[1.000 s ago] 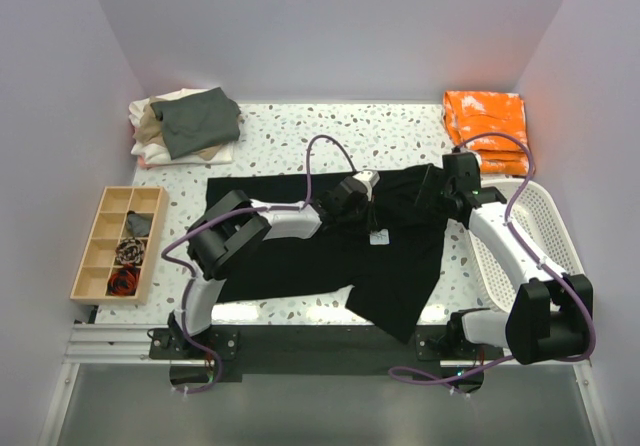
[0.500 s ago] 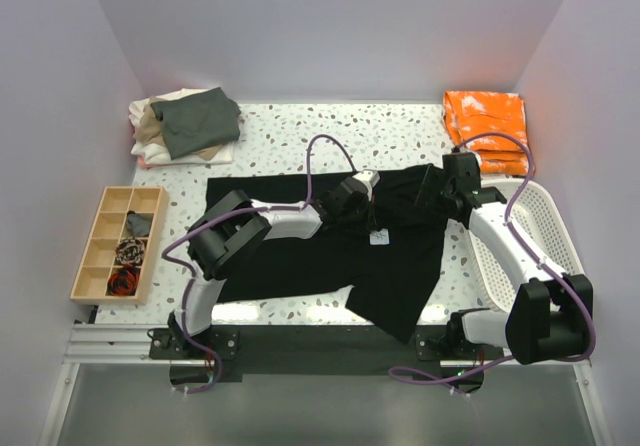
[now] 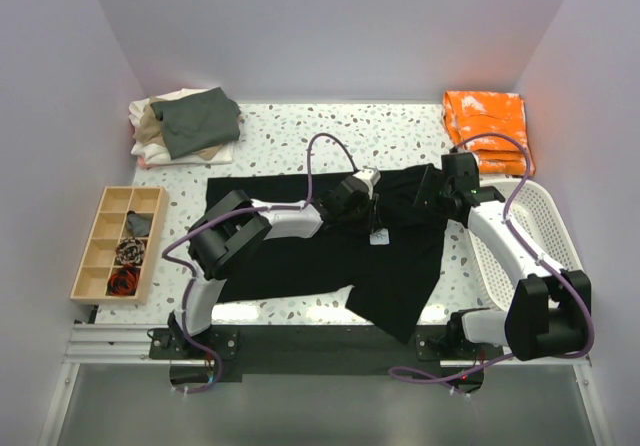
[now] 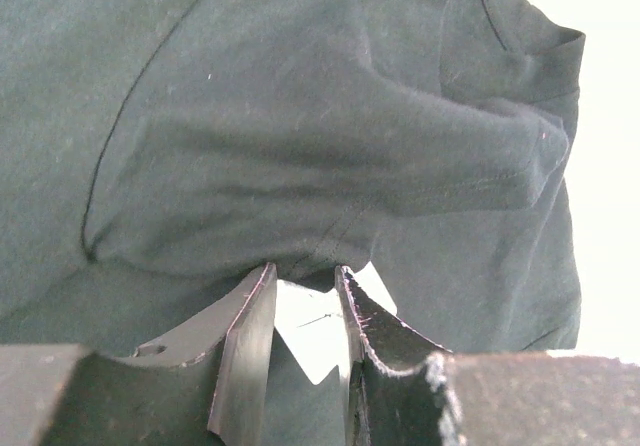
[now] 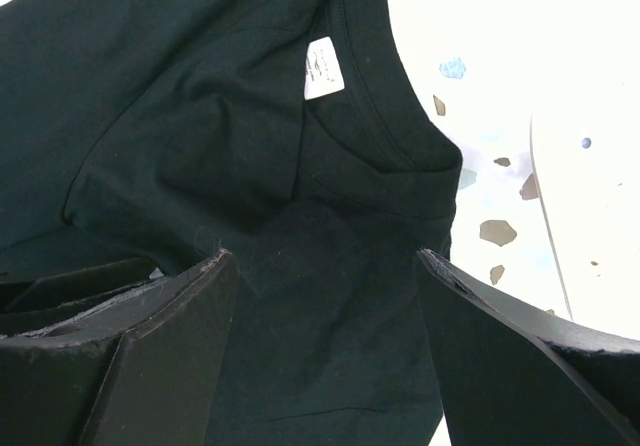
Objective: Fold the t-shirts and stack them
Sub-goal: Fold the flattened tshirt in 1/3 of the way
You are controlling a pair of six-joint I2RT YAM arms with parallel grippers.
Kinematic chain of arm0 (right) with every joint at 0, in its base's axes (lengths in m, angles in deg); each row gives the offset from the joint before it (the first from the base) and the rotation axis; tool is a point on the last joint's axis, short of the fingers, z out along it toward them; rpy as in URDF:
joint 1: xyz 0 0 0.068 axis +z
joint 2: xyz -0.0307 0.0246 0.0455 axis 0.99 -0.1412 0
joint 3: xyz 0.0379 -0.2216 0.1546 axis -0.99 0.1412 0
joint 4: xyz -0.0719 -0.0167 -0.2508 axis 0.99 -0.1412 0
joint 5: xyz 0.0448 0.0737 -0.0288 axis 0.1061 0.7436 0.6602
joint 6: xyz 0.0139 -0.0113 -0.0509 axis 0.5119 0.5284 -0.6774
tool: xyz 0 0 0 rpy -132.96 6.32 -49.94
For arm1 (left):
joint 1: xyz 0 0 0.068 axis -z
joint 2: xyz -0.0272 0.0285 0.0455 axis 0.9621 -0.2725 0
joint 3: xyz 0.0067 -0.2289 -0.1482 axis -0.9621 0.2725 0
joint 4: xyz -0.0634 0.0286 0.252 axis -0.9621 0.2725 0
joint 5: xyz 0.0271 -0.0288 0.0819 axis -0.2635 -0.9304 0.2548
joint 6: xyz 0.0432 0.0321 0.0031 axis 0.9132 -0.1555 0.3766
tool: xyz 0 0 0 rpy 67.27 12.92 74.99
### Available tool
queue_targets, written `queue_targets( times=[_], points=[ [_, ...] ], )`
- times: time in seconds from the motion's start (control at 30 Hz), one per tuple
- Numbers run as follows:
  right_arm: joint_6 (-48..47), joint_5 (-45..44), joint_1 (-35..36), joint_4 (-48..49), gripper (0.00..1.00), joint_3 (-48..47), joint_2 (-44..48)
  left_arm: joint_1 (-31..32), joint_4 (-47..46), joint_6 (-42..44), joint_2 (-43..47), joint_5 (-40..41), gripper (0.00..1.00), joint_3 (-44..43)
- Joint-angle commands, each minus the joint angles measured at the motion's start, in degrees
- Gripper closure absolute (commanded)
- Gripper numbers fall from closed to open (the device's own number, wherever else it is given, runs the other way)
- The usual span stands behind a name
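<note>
The black t-shirt lies spread across the middle of the table, its small white label showing. My left gripper is down on the shirt's upper middle. In the left wrist view the jaws stand partly open, and a bunched fold of the black shirt lies just beyond their tips. My right gripper hovers wide open over the shirt's right shoulder. In the right wrist view it is just below the collar and label. Folded grey-green, tan and cream t-shirts are stacked at the back left.
An orange cloth pile sits at the back right. A white plastic basket stands along the right edge. A wooden divided tray holding small items lies at the left. The shirt's sleeve hangs over the near table edge.
The right gripper has stayed in place over the shirt. The left arm and the shirt have stayed still.
</note>
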Motion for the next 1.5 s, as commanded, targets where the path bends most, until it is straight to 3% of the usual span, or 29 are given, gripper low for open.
queue_targets(
  times=[0.0,0.23,0.33,0.5,0.77,1.13,1.23,1.27,1.33,1.47],
  points=[
    [-1.1,0.2,-0.1,2.0,0.25,0.1,-0.2,0.3,-1.7,-0.5,-1.5,0.2,0.65,-3.3],
    [-1.4,0.3,-0.3,2.1,0.25,0.2,-0.7,0.3,-2.4,-1.3,-3.6,0.5,0.68,-5.2],
    [-1.4,0.4,-0.2,2.3,0.25,0.4,-0.9,0.3,-2.8,-1.4,-4.4,0.2,0.84,-5.7],
    [-1.6,0.0,-0.2,2.5,0.25,0.5,-1.1,0.3,-2.5,-1.5,-5.7,0.6,1.00,-6.7],
    [-2.2,4.7,-0.5,4.1,0.28,0.4,-4.8,0.3,-2.7,-0.8,-4.6,0.6,1.00,-6.4],
    [-1.8,9.2,-0.6,6.1,0.57,-0.3,-11.9,0.3,-2.7,0.5,-1.4,1.0,1.00,-5.3],
    [-1.6,9.3,-0.6,6.9,0.78,0.0,-12.7,0.2,-2.8,0.8,-1.2,0.9,1.00,-5.4],
    [-1.6,9.3,-0.5,6.9,0.90,0.1,-12.8,0.2,-2.9,0.8,-1.1,0.7,1.00,-5.4],
    [-1.7,9.2,-0.6,6.9,1.00,0.3,-12.6,0.2,-2.8,0.9,-0.8,0.6,1.00,-5.4],
    [-2.2,11.3,-0.6,6.3,1.00,0.8,-10.8,0.3,-2.3,1.4,0.2,-0.4,1.00,-5.3]
  ],
)
